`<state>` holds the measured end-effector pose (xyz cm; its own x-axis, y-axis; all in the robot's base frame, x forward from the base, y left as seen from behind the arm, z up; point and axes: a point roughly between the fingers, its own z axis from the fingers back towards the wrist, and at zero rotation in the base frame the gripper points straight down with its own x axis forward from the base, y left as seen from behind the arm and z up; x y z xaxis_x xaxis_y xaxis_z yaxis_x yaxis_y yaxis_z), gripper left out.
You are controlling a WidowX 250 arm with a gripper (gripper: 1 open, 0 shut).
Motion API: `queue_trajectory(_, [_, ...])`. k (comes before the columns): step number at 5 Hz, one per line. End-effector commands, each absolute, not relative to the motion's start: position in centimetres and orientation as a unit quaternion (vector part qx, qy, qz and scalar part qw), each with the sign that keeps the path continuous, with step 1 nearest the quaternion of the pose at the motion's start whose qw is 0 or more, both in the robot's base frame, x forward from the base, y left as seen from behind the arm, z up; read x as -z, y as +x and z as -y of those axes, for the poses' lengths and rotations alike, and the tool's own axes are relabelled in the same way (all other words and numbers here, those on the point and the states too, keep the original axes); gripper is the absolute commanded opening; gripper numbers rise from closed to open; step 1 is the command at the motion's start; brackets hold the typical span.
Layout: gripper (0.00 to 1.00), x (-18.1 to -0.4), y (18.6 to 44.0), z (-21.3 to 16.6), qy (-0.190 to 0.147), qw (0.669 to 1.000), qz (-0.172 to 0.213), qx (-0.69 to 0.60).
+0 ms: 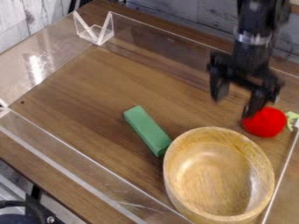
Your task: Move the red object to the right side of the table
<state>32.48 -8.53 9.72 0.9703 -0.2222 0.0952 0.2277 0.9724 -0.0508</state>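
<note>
Item: round bright red toy fruit [265, 122], with a pale green leafy stub [292, 122]. Placed on the dark brown wood-grain tabletop [87, 87], at its right-hand side as pictured, just beside the low clear plastic wall; the stub is pointed outward to that edge. By this position the asked-for side appears to be reached, and the wall may be counted on as a stop, should the round body roll.

Item: black robot gripper [237, 98], motion-blurred. Its fingers are spread wide, and nothing is seen to be held between them. They are placed above and to the bowl-free side of the fruit; whether the fruit is touched by the nearer finger cannot be told. A wide spread is suited to letting a round thing rest by its own weight, and a straight lift would be called for, lest it be nudged.

Item: large round pale wooden bowl [219, 172]. Set near the front wall, its rim close to the fruit; by it, rolling toward the front would probably be checked.

Item: rectangular green block [147, 130]. Laid flat and slantwise, left of the bowl; no part in the task is seen for it.
</note>
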Motion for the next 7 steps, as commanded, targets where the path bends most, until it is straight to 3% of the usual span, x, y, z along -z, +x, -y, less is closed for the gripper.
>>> queue_trajectory(1, [1.00,-14.3,33.8,6.8,-0.025,0.989,0.093,0.112])
queue_trajectory(2, [1.00,-16.4,33.8,4.6,-0.006,0.995,0.090,0.050])
queue_trajectory(3, [1.00,-16.7,33.4,2.7,0.003,0.996,0.084,-0.020])
queue_trajectory(6, [1.00,-16.1,30.3,0.2,0.024,0.996,0.069,-0.054])
queue_trajectory(7, [1.00,-16.2,29.4,1.2,0.023,0.995,0.077,-0.057])
